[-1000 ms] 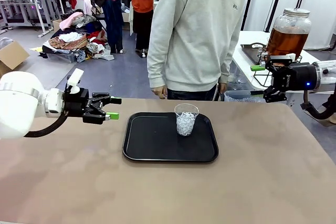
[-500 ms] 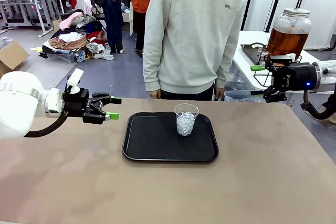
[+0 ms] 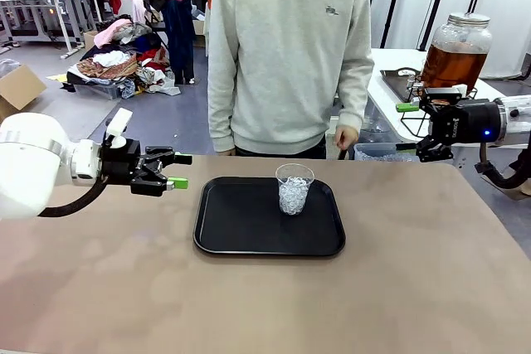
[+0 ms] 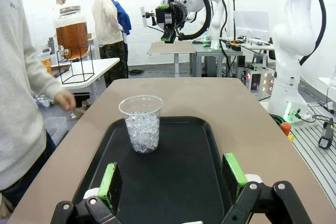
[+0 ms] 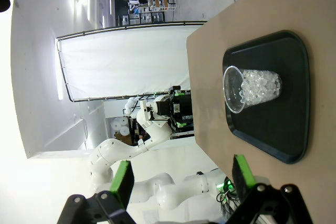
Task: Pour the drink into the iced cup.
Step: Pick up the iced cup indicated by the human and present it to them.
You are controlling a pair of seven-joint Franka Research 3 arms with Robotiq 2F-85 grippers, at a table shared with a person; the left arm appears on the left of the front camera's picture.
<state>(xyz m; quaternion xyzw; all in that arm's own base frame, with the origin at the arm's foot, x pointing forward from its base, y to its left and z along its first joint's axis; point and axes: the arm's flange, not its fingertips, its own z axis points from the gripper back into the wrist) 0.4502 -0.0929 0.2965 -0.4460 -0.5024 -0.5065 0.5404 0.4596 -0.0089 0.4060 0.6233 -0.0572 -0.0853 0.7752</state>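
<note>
Two level arms [image 3: 37, 163] [image 3: 498, 122], jaws wide, either side of cup [image 3: 294, 189].

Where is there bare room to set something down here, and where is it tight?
Free: the left half of the tray, beside the cup; the table in front of the tray and right of it. Tighter: the far edge by the person's hand.

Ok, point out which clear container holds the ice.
The small cup, standing on the black tray, is packed with ice. The big lidded jar farther off holds brown drink instead.
</note>
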